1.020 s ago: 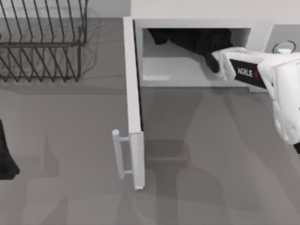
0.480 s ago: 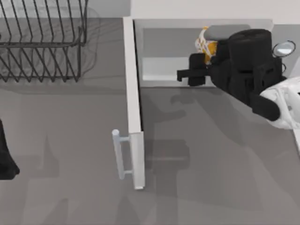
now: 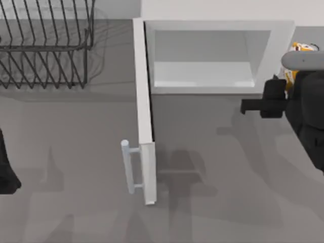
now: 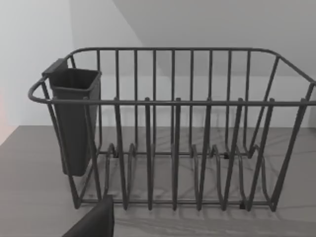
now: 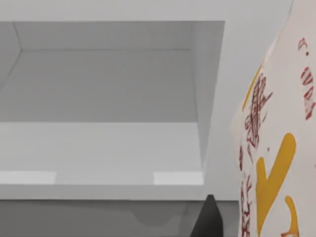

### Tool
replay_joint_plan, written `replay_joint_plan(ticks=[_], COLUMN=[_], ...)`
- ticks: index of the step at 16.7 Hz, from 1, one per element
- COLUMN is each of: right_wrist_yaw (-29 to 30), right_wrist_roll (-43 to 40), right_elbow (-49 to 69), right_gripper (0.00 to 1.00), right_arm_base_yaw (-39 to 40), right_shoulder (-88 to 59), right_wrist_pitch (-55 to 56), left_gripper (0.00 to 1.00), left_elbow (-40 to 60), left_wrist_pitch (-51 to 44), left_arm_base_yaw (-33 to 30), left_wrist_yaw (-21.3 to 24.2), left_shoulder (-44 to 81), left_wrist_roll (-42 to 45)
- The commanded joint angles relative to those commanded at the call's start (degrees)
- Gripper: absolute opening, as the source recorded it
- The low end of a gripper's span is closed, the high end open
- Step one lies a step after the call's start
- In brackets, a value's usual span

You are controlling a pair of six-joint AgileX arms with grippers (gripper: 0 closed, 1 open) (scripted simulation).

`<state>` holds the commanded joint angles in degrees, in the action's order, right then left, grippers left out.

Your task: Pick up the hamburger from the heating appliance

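You have the grey table [image 3: 76, 152] spread under everything, and on it, at the back, the white microwave [image 3: 212, 25] with its door [image 3: 144, 116] swung wide open toward you, the bar handle [image 3: 129, 167] sticking out on the door's left face. The cavity [image 3: 202, 61] stands pale and bare inside; in the right wrist view you look straight into that same cavity [image 5: 103, 98]. At the table's far left sits the dark wire rack [image 3: 45, 45], and in the left wrist view you can see the rack [image 4: 173, 128] close up, with a dark cup [image 4: 74, 118] hung on one end.

Your right gripper [image 3: 283, 93] is outside the microwave, just beside its right front corner, by the top view's right edge. It is closed on the hamburger [image 3: 298, 48], whose orange-and-white wrapping peeks out by the arm; the wrapper [image 5: 276, 148] looms large in the right wrist view.

Your left arm [image 3: 7, 172] is parked at the left edge; you cannot tell how its fingers stand.
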<state>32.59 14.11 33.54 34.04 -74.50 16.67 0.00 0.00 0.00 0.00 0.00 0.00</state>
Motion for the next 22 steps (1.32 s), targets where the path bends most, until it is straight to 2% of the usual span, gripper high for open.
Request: replay_joint_plan(ticks=[8,11,17,22], right_wrist_yaw=[-0.75,-0.16,0.57,0.53], right_wrist_roll=[0.29,0.42,0.42,0.24], right_elbow=[-0.68,-2.89,-9.1,-12.49], right_gripper=[0.0,0.0,0.0,0.0], right_arm_base_yaw=[-0.19,0.19,0.33,-0.01], right_shoulder=[-5.04,-12.81,-29.9,-37.11], right_wrist_pitch=[4.65,14.03,40.15,49.5], left_gripper=[1.0,1.0,1.0,1.0], left_elbow=[0.0,0.0,0.0,0.0], left_wrist_pitch=[0.0,0.0,0.0,0.0], left_arm_base_yaw=[0.0,0.0,0.0,0.0], left_wrist_yaw=[0.0,0.0,0.0,0.0], left_shoulder=[0.0,0.0,0.0,0.0], left_wrist_roll=[0.0,0.0,0.0,0.0])
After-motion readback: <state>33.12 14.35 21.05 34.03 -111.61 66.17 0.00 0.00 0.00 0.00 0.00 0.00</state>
